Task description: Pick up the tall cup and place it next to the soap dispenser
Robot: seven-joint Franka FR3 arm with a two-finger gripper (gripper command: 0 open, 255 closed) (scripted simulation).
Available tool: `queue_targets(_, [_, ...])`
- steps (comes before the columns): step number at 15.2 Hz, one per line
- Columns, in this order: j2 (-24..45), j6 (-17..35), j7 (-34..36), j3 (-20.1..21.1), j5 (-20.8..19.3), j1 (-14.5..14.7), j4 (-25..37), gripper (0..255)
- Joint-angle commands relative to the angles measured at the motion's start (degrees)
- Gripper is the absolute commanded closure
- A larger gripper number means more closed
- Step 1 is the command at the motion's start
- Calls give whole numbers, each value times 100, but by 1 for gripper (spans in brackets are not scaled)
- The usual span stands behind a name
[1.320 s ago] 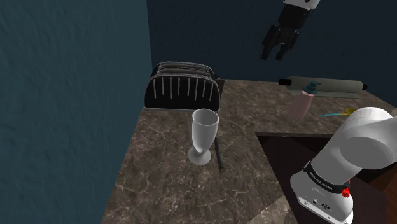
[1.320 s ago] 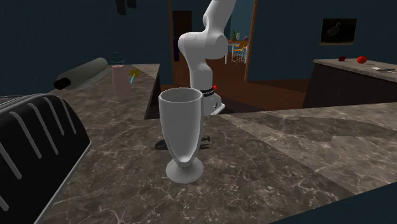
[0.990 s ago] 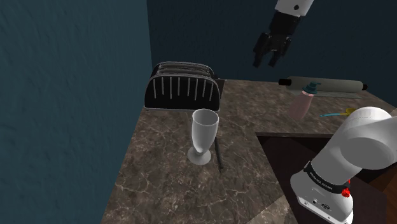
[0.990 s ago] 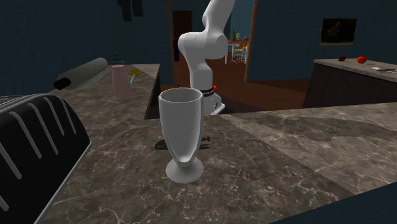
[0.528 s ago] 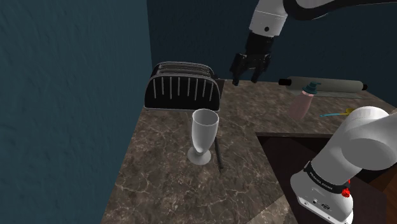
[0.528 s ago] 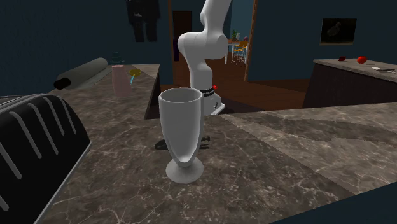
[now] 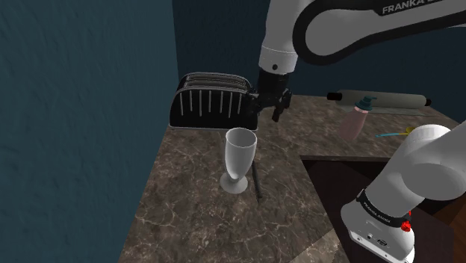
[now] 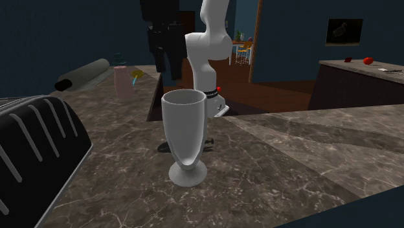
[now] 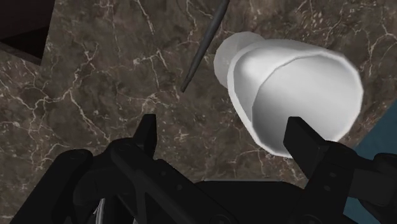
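Arm [image 7: 351, 22] lettered FRANKA, tool [image 7: 267, 113] spread, seemingly over cup [image 7: 239, 158]

The shoulder view looks down from behind the arm's base [image 7: 377, 223], across the marble counter [image 7: 187, 217] toward the toaster [image 7: 213, 106]; the second exterior view sits low beside the toaster, facing back at the base; the wrist view looks steeply down from close above; all share the tall cup [image 7: 239, 158].
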Motion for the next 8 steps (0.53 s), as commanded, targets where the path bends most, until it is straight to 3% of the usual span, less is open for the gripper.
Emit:
queue_targets(1, [360, 161, 337, 238, -45, 13, 134, 0])
queue_targets(8, [706, 735, 511, 412, -88, 24, -132, 0])
